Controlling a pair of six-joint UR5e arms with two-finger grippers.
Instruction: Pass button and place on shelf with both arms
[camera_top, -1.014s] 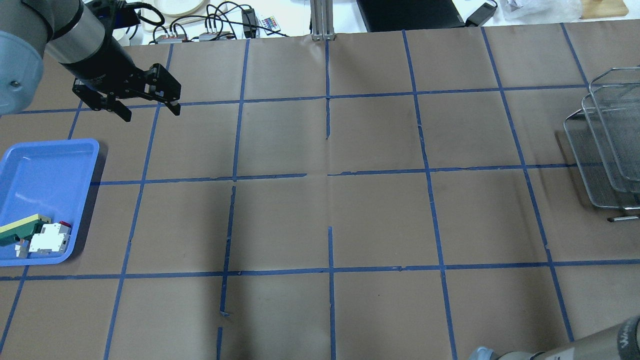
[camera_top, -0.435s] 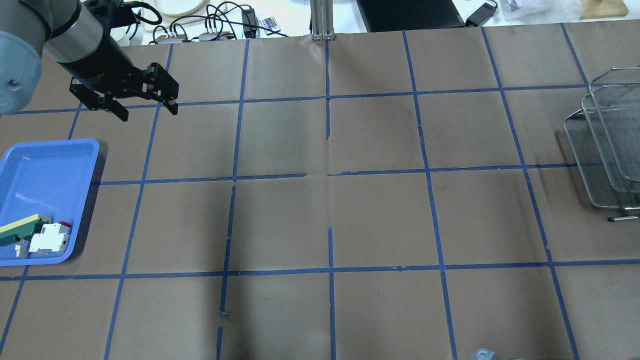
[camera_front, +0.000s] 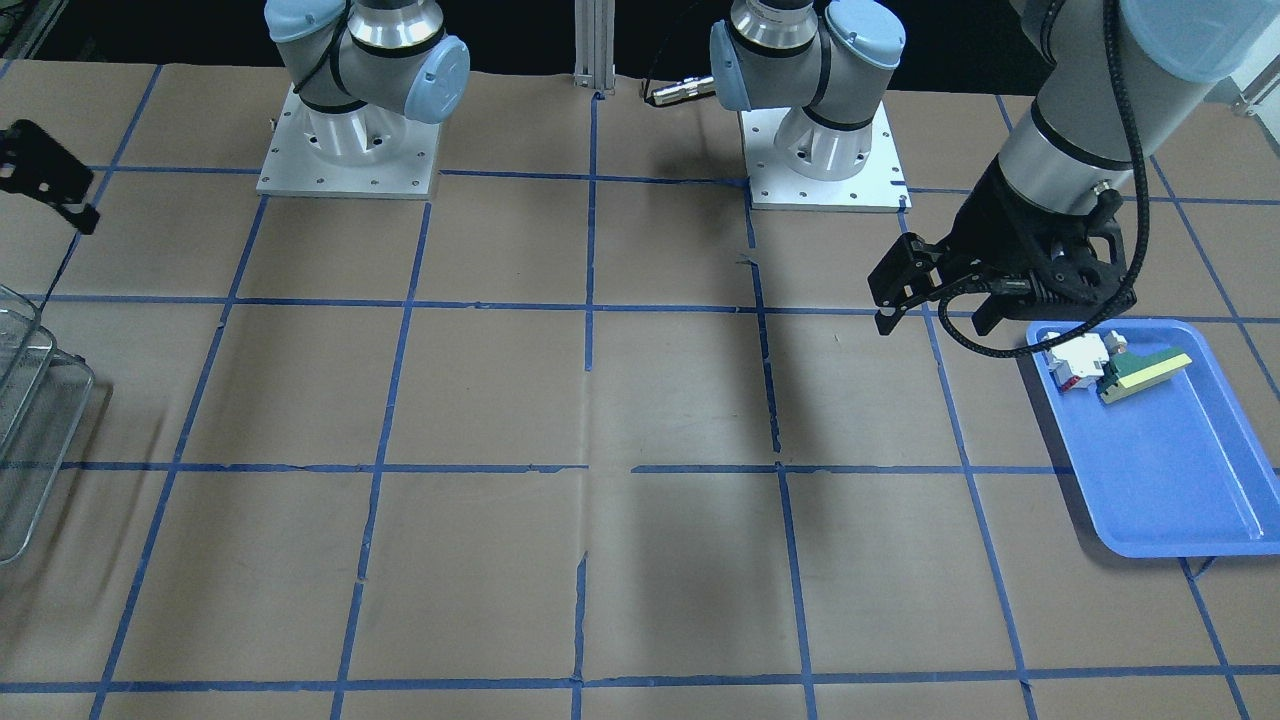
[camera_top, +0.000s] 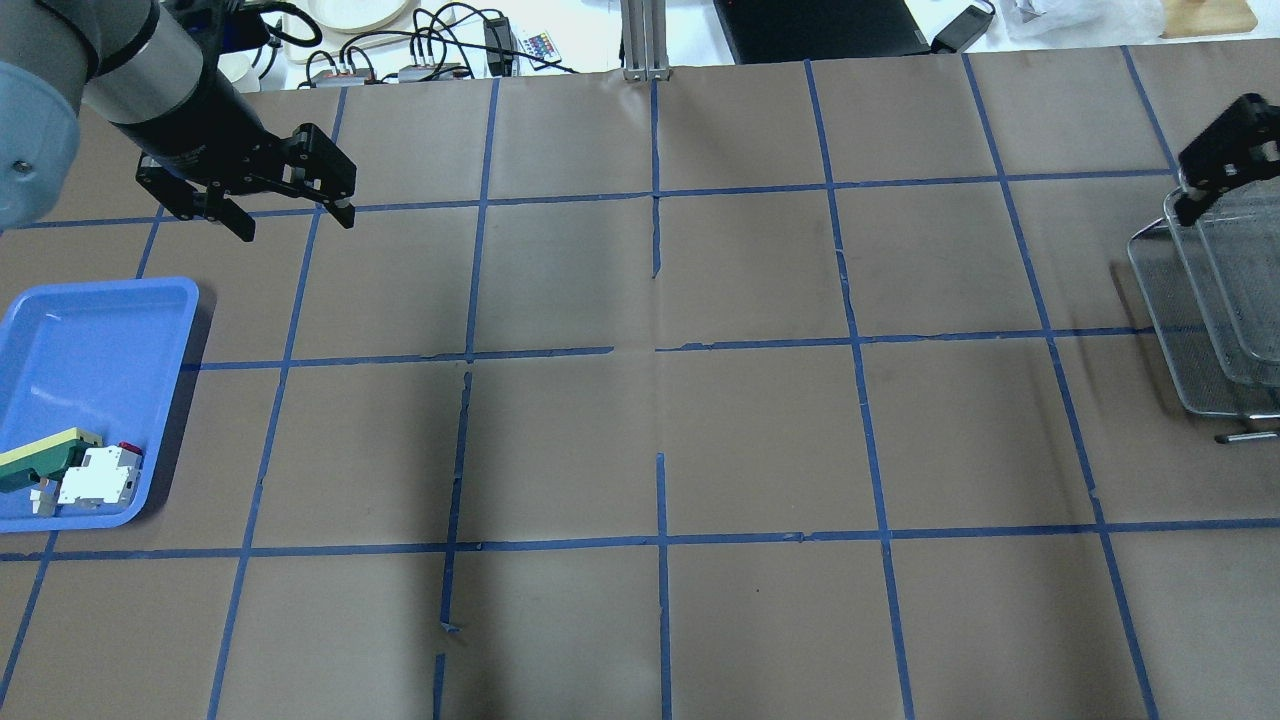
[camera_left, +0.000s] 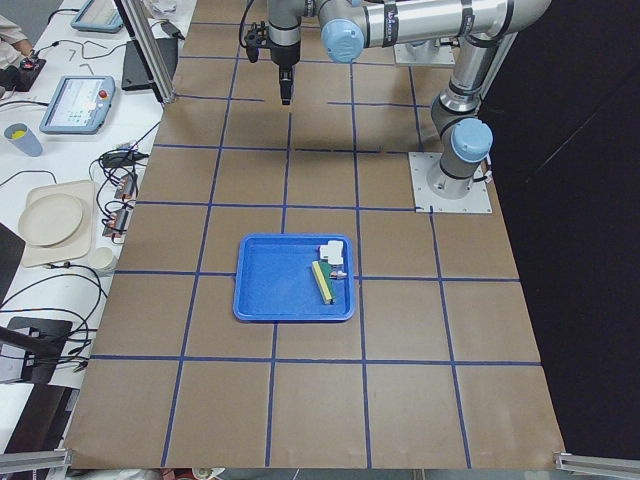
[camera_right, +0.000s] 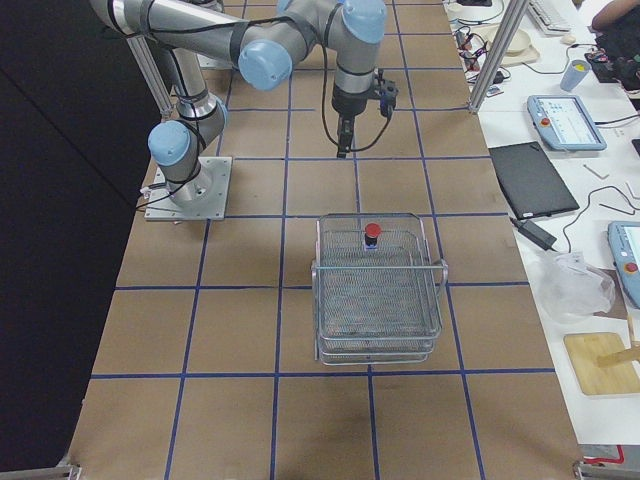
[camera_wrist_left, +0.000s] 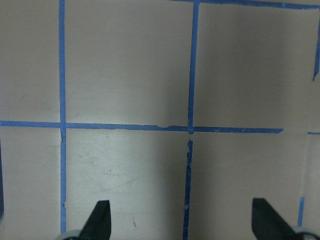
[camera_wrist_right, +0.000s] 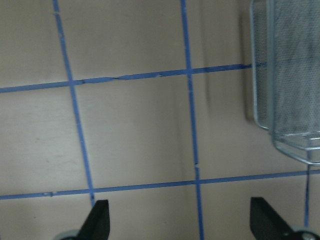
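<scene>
**Left wrist view.** Left gripper: two black fingers set wide apart, released, gripping nothing. Under them lies the brown worktop, crossed by blue tape lines.

**Right wrist view.** Right gripper: fingers spread wide too, released. A rounded corner of the wire-mesh shelf shows at the picture's right side, apart from the fingers.

**Overhead view.** Blue tray: at the picture's left edge. At its robot-side end it holds a white-and-red blocky part just beside a green-and-yellow wedge. The left gripper hangs near the upper left corner of the picture, clear of the tray. The shelf stands at the right edge, partly cut off. The right gripper shows near it, also partly cut off.

**Front-facing view.** The left gripper is above the worktop just beside the tray, on the side toward the worktop's middle. The shelf and right gripper are only partly seen at the left edge.

**Exterior left view.** The tray sits midway across the worktop's width, well away from the left edge.

**Exterior right view.** Button: upright, red cap up, on the shelf's upper mesh tier. It stands at the tier's end turned toward the worktop's middle. The right gripper hangs over the worktop past that end, not touching the button.
</scene>
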